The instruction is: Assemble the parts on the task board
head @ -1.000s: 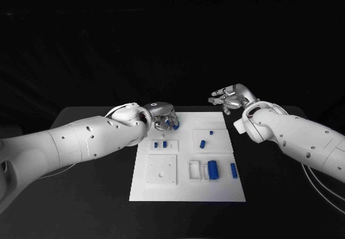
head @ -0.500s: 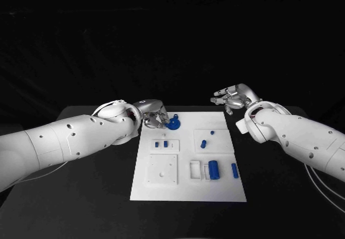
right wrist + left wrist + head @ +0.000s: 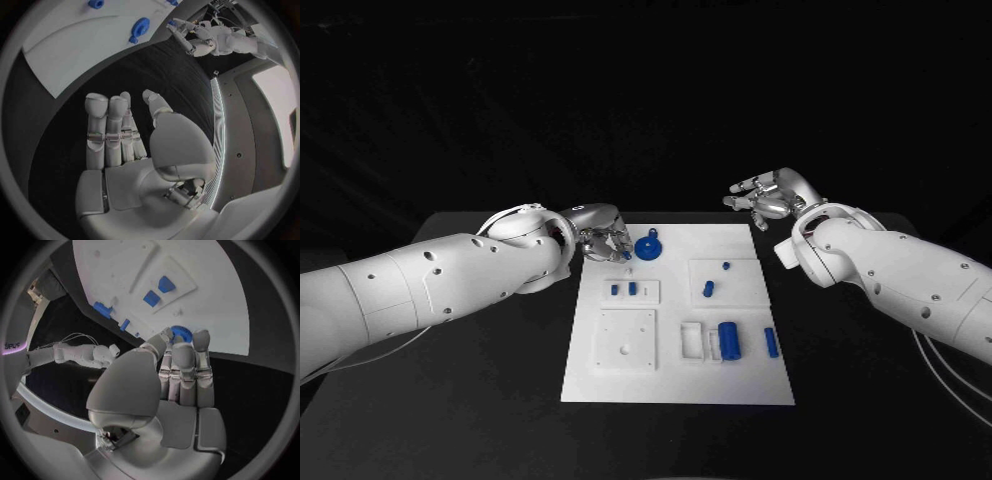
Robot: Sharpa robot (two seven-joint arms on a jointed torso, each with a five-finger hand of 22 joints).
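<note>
— Where was the round blue part point(image 3: 651, 245) just then?

— On the board point(image 3: 733, 375), near its far edge, lying flat as far as I could tell. The left hand point(image 3: 600, 240) hung just beside it, fingers point(image 3: 185, 360) straight and close together, fingertips right by the part. It gripped a small blue piece.

— So what could have gone wrong?

— My guess: those fingertips were so close that a small sideways move might have knocked the part across the board or off onto the worktop point(image 3: 502, 360). And if it had to fit somewhere, a poor grip on that thin disc could have let it tip.

— And the right hand point(image 3: 766, 198)?

— Off beyond the board's far right corner, above the worktop, fingers point(image 3: 106, 125) apart, empty. Well apart from everything, so no bother there.

— Anything sitting in the recesses?

— The small raised plate on the left point(image 3: 630, 291) had two short blue pegs point(image 3: 623, 289) standing in it. The square plate to its right point(image 3: 726, 283) carried two more blue bits point(image 3: 708, 289). Nearer us, a cylinder point(image 3: 727, 339) and a thin bar point(image 3: 770, 342) lay beside an empty white slot point(image 3: 689, 341). Whether they were seated or loose, I couldn't tell.
</note>
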